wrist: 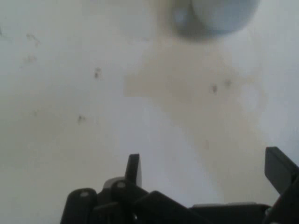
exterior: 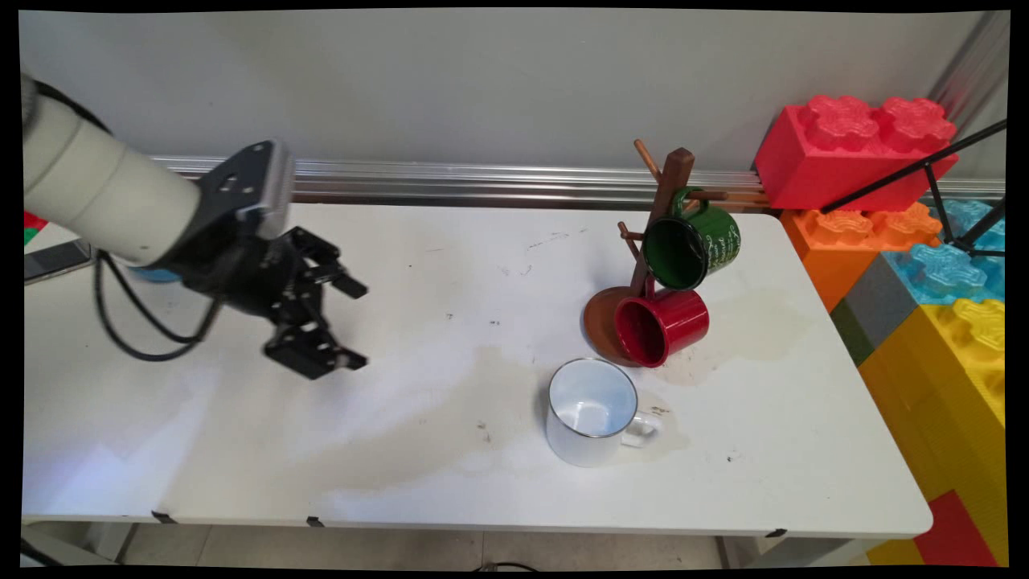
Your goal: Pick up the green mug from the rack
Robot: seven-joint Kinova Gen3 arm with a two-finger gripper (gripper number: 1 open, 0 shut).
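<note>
My black gripper (exterior: 358, 324) hangs open over the left half of the white table (exterior: 450, 402), with nothing between its fingers. It points to the right, toward a white enamel mug (exterior: 592, 412) that stands upright near the table's front. The hand view shows that white mug (wrist: 219, 16) at its top edge, far ahead of my gripper (wrist: 205, 168). Behind the white mug stands a wooden mug tree (exterior: 655, 233). A green mug (exterior: 691, 241) hangs on it, and a red mug (exterior: 661, 324) hangs lower, by its round base.
Large toy bricks are stacked off the table's right end: a red one (exterior: 856, 153) on top, orange (exterior: 864, 241), blue (exterior: 940, 269) and yellow (exterior: 957, 378) below. A black tripod leg (exterior: 916, 173) crosses them. A metal rail (exterior: 482, 181) runs along the wall.
</note>
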